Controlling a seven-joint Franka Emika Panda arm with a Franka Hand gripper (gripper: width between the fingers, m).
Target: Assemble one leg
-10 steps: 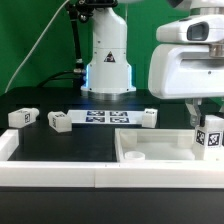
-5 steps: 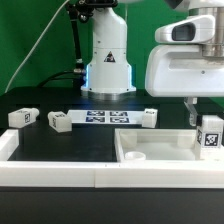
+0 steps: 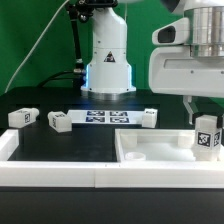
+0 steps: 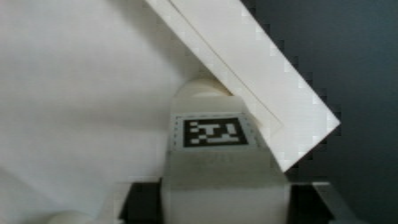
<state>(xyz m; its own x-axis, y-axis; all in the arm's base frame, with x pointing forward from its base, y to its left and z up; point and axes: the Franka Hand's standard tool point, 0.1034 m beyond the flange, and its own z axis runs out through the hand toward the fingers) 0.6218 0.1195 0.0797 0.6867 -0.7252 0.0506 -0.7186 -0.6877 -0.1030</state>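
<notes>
Over at the exterior view's right, the pincer (image 3: 207, 128) holds the leg (image 3: 207, 135) about where it was a second ago, so it still stands on the white panel (image 3: 150, 150) near its right rim. It looks seated and being screwed in (my guess). Clamped firmly, the leg is a short white post showing a black-and-white tag (image 4: 215, 133).

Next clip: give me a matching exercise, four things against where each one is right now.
Things:
1. held leg
2. marker board
3. panel
4. gripper

Places:
A. flat on the table before the robot's base
B. shut on a leg
C. at the exterior view's right, beneath the held leg
D. between the gripper's fingers, on the panel's right end

Pairs: 1-D, 2-A, 3-C, 4-B
</notes>
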